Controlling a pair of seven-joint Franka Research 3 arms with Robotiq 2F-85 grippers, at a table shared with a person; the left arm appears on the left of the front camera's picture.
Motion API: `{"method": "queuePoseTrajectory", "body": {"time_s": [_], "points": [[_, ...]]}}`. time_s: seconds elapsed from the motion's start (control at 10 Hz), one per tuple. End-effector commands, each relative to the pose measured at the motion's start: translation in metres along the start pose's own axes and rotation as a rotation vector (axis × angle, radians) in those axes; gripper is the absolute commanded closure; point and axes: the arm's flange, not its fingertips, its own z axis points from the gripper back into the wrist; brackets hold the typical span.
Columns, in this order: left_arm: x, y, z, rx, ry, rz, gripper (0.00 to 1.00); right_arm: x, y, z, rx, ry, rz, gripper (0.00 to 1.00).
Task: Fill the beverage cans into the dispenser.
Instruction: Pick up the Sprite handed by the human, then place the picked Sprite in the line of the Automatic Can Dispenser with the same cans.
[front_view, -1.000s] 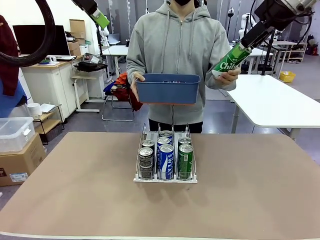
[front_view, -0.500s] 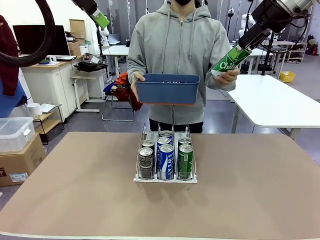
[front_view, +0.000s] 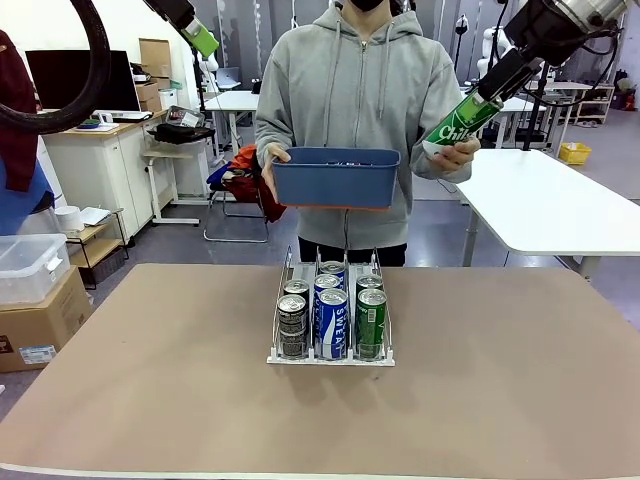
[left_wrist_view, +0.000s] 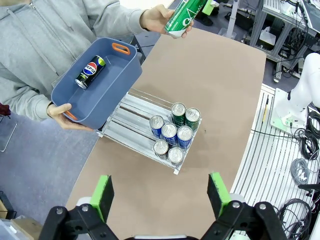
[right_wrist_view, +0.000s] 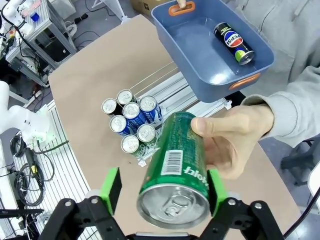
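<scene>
The clear dispenser (front_view: 278, 356) stands mid-table with several beverage cans in its three lanes: dark grey (front_view: 292, 325), blue (front_view: 332, 322) and green (front_view: 371, 320). Above the far right, a person's hand (right_wrist_view: 235, 140) holds out a green can (right_wrist_view: 175, 172). My right gripper (right_wrist_view: 163, 189) is closing around that can's top end, a green pad on either side. The front view has the same can (front_view: 458, 122) tilted under the right gripper (front_view: 482, 97). My left gripper (left_wrist_view: 159, 196) hangs open and empty high over the table, looking down on the dispenser (left_wrist_view: 131, 116).
The person's other hand holds a blue tub (front_view: 335, 182) over the table's far edge, with one dark Pepsi can (left_wrist_view: 90, 72) lying inside. Bare brown tabletop (front_view: 150, 380) lies all around the dispenser. A white table (front_view: 560, 210) stands behind on the right.
The right gripper has shifted slightly at the green can's top and begun to close around it. The person's hand still holds the can. The left arm, the tub and the dispenser are unchanged.
</scene>
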Motion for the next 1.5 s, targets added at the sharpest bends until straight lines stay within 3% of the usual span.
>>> {"method": "queuePoseTrajectory", "body": {"time_s": [0.0,0.1,0.2,0.9,1.0,1.4], "points": [[-0.0026,0.0011,0.0023,-0.016,-0.007,-0.006,0.00,-0.0002,-0.0002,-0.0011,-0.003,0.024,0.004,1.00],[-0.0026,0.0011,0.0023,-0.016,-0.007,-0.006,0.00,-0.0007,-0.0007,-0.0008,-0.006,0.032,0.000,0.65],[-0.0026,0.0011,0.0023,-0.016,-0.007,-0.006,0.00,-0.0009,-0.0018,-0.0011,-0.007,0.032,-0.002,1.00],[-0.0026,0.0011,0.0023,-0.016,-0.007,-0.006,0.00,-0.0031,-0.0027,-0.0035,0.002,0.013,-0.040,1.00],[-0.0026,0.0011,0.0023,-0.016,-0.007,-0.006,0.00,-0.0047,-0.0060,0.0017,-0.013,0.005,-0.012,0.53],[-0.0026,0.0011,0.0023,-0.016,-0.007,-0.006,0.00,-0.0047,-0.0060,0.0017,-0.013,0.005,-0.012,0.53]]}}
